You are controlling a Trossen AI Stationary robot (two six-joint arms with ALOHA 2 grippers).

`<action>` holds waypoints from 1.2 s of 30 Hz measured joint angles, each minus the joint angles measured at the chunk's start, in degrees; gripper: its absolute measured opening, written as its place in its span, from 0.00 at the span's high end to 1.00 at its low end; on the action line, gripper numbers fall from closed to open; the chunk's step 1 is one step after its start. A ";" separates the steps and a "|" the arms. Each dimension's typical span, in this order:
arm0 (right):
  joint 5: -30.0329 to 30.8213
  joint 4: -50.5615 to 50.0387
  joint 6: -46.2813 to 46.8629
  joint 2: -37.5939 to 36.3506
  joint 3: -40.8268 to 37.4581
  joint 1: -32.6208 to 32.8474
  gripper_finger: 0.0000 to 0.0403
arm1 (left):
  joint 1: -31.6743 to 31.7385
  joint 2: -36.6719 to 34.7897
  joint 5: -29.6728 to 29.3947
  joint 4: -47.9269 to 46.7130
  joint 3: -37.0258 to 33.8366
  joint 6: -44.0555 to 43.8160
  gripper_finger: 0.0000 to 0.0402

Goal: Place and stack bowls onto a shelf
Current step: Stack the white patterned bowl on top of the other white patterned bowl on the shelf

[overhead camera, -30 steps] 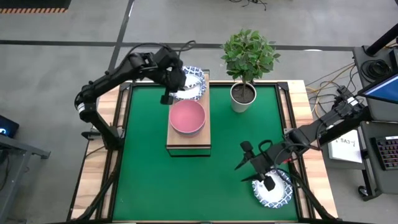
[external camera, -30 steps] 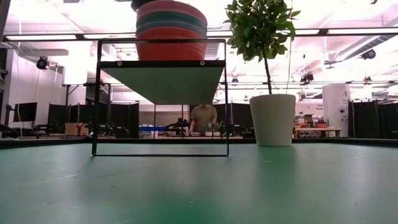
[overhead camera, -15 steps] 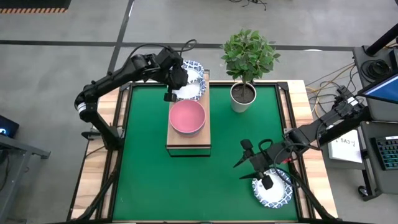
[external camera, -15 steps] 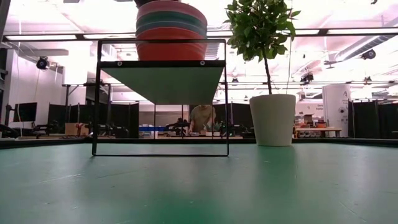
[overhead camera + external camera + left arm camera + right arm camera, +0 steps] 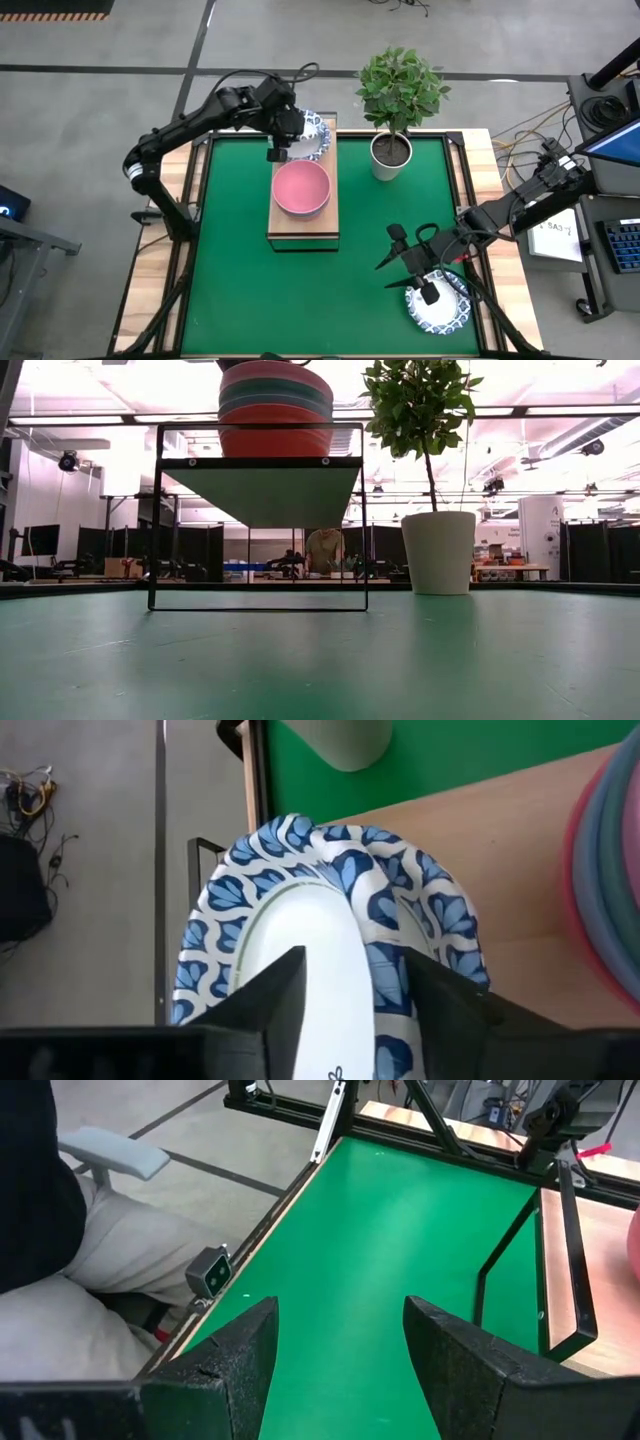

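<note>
The left end effector (image 5: 283,137) is positioned at the far end of the shelf (image 5: 303,222), where its fingers (image 5: 268,995) are seen in the left wrist view opening around the rim of a blue-patterned bowl (image 5: 330,930): 1 finger sits inside the bowl and the other outside it. This bowl appears nested with at least 1 more patterned bowl on the plank's far end, beside the coloured stack (image 5: 275,408), whose topmost pink bowl (image 5: 301,188) is seen from above. The step in hand is judged to be the placing of a patterned bowl onto the shelf's far stack. A release is under way: the fingers are to be spread further and lifted clear without the rim being dragged off centre.

The right end effector (image 5: 412,268) is held with fingers spread above the near right of the green mat (image 5: 240,270), just beside another blue-patterned bowl (image 5: 442,306) that rests on the tabletop. That bowl is judged to be the next one to be picked up. A plant pot (image 5: 390,153) stands beside the shelf.

Compared with 1 second earlier, the left end effector and its bowl are shifted slightly toward the shelf's far edge, so that less of the bowl is exposed beneath the arm. The right arm and its nearby bowl are unchanged.
</note>
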 joint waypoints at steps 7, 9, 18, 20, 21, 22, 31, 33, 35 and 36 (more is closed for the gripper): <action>0.00 -0.01 1.33 0.00 0.00 0.00 0.49 | -0.49 -0.20 0.01 -0.58 0.00 -0.71 0.57; 0.00 -0.01 1.39 0.00 0.00 0.01 0.49 | -0.81 -1.03 0.02 -1.46 0.00 -0.70 0.57; 0.00 0.90 0.71 0.00 0.00 0.02 0.49 | -0.90 -6.37 0.27 -5.64 0.00 -4.68 0.57; 0.00 1.81 0.66 0.02 -0.09 0.00 0.49 | -0.90 -7.58 0.42 -7.84 0.00 -6.52 0.57; 0.00 2.14 0.67 0.02 -0.27 0.02 0.49 | -0.88 -8.06 0.44 -9.31 -0.09 -7.79 0.57; 0.00 2.50 0.73 0.02 -0.62 0.02 0.49 | -0.83 -8.50 0.46 -10.64 -0.29 -9.05 0.58; 0.00 5.52 5.48 0.07 -2.45 0.02 0.49 | -3.12 -18.91 8.15 -5.02 -11.91 -26.31 0.63; 0.01 5.95 6.62 0.07 -2.45 0.02 0.49 | -4.80 -22.47 7.57 -0.26 -16.72 -31.70 0.63; 0.87 6.02 8.02 0.07 -2.45 -0.02 0.49 | -7.23 -26.37 7.47 4.07 -22.13 -34.81 0.63; 2.31 5.98 9.05 0.07 -2.45 -0.08 0.49 | -8.67 -28.15 7.54 6.09 -24.75 -36.21 0.63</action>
